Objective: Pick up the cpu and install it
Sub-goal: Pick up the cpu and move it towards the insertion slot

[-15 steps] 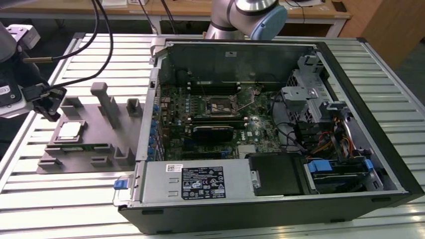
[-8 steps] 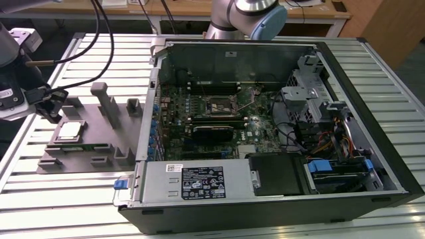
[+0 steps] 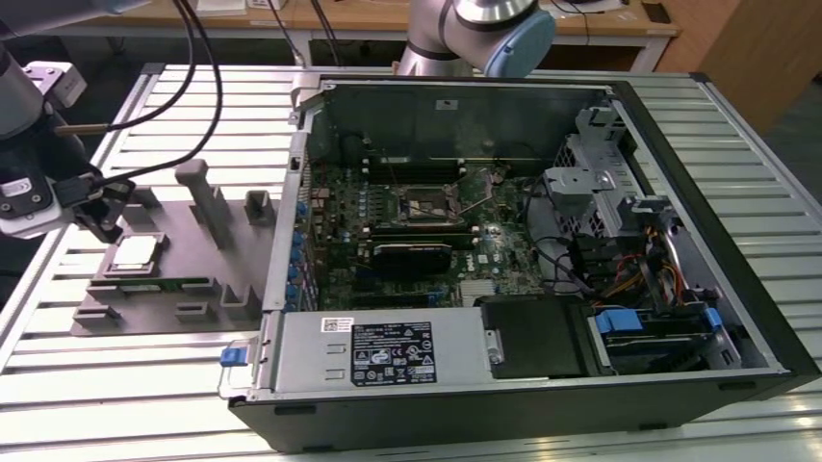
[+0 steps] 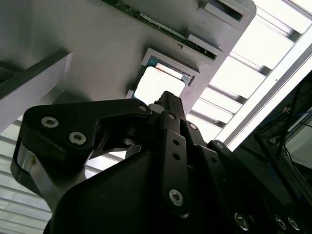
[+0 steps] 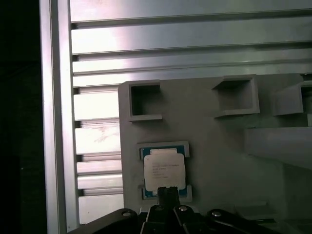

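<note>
Gray plastic makes up the fixture plate (image 3: 167, 289) that lies on the slatted aluminium table (image 3: 77, 385), at the exterior view's left of the opened computer case (image 3: 719, 192). The cpu (image 3: 135, 252) lies flat in a shallow framed recess of that plate, silvery top upward, and we also see it in the first wrist view (image 5: 164, 169) and the second wrist view (image 4: 158, 84). Low rims border the chip on two opposite sides. Square pockets (image 5: 145, 100) sit further along the plate, and a tall post (image 3: 194, 197) stands near the recess, between it and the case wall. Above the chip the space looks free. The motherboard socket (image 3: 430, 200) sits in the middle of the board, well apart from the cpu. The gripper (image 3: 103, 219) hangs just beside the chip, its black tip (image 5: 168, 191) over one edge. We cannot tell whether it touches, but it is closed. The cpu is not yet lifted.
</note>
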Robot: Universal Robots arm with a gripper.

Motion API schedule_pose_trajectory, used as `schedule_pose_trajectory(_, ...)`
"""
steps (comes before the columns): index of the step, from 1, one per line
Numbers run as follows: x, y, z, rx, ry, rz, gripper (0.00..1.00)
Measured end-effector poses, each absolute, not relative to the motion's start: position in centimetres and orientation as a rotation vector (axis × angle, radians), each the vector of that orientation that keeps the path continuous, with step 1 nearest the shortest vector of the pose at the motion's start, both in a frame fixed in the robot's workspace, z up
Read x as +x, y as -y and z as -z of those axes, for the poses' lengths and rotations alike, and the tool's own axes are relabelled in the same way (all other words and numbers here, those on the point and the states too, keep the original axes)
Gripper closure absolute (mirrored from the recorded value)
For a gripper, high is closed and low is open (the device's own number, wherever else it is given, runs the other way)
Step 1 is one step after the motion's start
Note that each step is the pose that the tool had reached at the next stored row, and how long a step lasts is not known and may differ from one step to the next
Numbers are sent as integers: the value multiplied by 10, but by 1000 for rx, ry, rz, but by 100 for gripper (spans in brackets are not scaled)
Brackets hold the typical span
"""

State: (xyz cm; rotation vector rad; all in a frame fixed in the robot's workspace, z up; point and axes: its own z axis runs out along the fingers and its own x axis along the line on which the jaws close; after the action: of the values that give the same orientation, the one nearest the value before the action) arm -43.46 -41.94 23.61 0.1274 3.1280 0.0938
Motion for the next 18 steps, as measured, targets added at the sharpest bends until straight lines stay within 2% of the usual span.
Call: schedule_pose_trajectory(18, -435, 419, -222, 127, -3128, -91, 89)
